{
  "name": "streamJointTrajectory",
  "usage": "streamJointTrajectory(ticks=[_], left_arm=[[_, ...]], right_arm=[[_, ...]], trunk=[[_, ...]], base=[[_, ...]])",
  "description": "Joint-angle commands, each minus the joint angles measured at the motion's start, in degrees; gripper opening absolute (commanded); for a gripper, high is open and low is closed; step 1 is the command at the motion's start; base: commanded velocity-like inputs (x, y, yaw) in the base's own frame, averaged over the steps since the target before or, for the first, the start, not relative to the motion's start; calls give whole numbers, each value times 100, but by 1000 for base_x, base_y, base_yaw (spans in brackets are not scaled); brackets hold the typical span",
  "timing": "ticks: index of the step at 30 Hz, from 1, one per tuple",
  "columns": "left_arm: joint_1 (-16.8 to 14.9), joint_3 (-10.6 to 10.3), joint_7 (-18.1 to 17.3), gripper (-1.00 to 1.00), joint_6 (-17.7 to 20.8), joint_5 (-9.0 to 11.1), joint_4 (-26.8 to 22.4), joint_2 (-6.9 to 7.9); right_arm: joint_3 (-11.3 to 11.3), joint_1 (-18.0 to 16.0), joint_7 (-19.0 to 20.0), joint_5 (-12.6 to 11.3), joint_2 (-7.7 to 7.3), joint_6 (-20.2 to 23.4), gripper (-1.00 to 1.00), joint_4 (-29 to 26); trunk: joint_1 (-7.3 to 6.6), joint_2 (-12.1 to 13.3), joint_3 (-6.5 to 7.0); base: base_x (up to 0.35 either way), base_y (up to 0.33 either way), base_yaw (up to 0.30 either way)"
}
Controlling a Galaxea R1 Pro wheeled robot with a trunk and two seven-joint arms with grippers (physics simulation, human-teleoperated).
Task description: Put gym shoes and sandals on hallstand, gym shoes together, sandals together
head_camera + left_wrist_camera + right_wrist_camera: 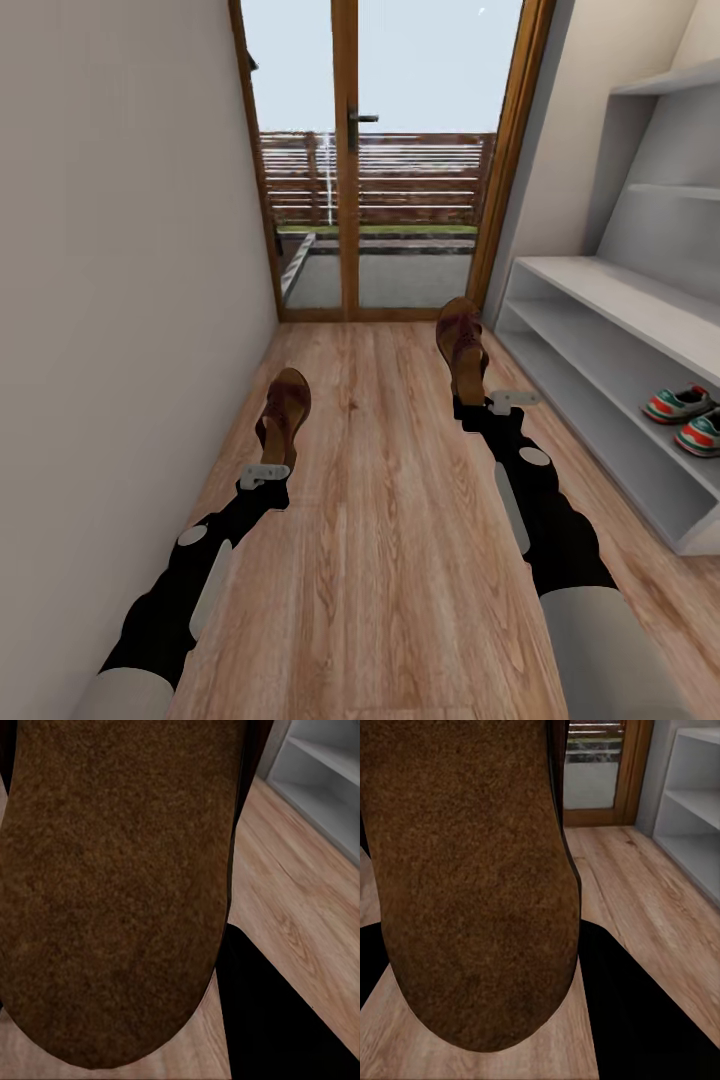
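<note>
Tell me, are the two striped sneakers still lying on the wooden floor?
No, both gym shoes sit side by side on the lower shelf of the hallstand, off the corridor floor.

I stand in a home's entrance corridor: wood-plank floor, a plain wall at the frame's left, a glazed wooden door ahead onto a fenced yard, and a pale shoe rack at right holding sneakers.

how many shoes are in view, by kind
sandals: 2, one held up by the left gripper (left sandal), one by the right gripper (right sandal)
gym shoes: 2, side by side on the lower shelf of the hallstand (far gym shoe, near gym shoe)
total: 4
</note>
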Motion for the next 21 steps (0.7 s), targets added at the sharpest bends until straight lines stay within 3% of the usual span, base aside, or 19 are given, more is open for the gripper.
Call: streamJointTrajectory(ticks=[1, 6, 21], left_arm=[[-2, 22, -52, -100, 55, 51, -7, -6], [-2, 22, -52, -100, 55, 51, -5, -6], [-2, 22, -52, -100, 62, 51, -8, -6]], right_arm=[[-5, -4, -7, 3, 4, 35, -100, -9], [-4, -7, -5, 3, 4, 35, -100, -9], [-4, -4, -3, 3, 4, 35, -100, -10]], trunk=[[2, -2, -5], [2, -2, -1], [2, -2, 40]], base=[[348, 0, -56], [347, 0, -136], [348, 8, -237]])
